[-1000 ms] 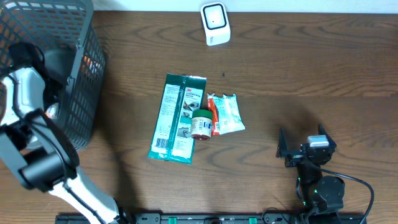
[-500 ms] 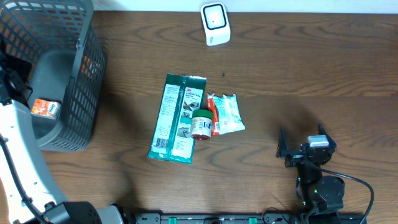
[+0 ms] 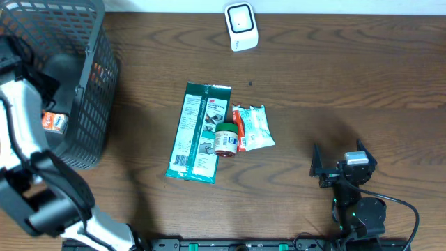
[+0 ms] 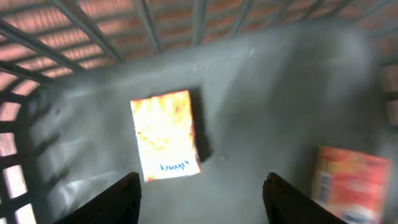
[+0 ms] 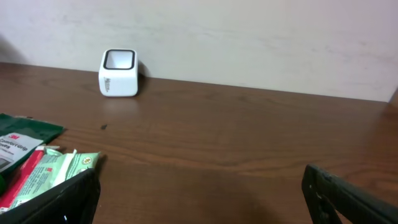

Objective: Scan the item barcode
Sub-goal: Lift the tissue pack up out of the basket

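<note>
While the left tool [image 4: 202, 186] is hovering open and empty above an orange packet [image 4: 165, 134] lying in the basket [image 3: 94, 104], the right tool [image 5: 200, 177] is hanging wide open over the bench [image 3: 348, 84], well apart from the white scanner [image 3: 240, 26].

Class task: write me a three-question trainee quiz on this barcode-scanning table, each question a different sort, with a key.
1. True or false: the white scanner stands inside the basket.
2. Which thing touches the green packet? A) green-lidded jar B) scanner C) basket
3. Fill in: the left pincer hangs open over an orange packet lying in the ____.
Key: 1 false; 2 A; 3 basket.
</note>
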`<action>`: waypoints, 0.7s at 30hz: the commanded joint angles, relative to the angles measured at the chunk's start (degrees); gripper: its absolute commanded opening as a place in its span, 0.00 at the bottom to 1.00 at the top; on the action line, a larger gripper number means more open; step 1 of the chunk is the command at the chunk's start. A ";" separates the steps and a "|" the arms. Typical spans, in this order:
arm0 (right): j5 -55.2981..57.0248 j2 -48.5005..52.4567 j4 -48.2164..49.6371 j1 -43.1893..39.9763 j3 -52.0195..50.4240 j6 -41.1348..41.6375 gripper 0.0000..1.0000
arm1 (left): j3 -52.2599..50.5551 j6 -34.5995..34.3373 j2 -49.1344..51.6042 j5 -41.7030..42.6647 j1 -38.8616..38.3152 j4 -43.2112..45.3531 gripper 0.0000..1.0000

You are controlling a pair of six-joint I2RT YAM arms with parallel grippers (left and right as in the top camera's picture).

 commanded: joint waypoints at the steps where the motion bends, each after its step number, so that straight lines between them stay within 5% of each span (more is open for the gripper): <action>1: 0.31 -0.24 -0.24 0.24 -0.04 -0.11 0.99 | -0.57 0.37 4.26 -0.79 1.53 0.24 0.64; 11: 0.31 -0.24 -0.24 0.22 -0.04 -0.09 0.99 | -0.57 1.09 16.28 -0.09 5.01 2.58 0.64; 18: 0.31 -0.24 -0.24 0.22 -0.04 -0.09 0.99 | -0.28 2.10 17.44 -0.11 5.03 1.40 0.27; 21: 0.33 -0.24 -0.24 0.22 -0.04 -0.09 0.99 | 0.22 2.10 15.43 -0.11 5.03 0.17 0.21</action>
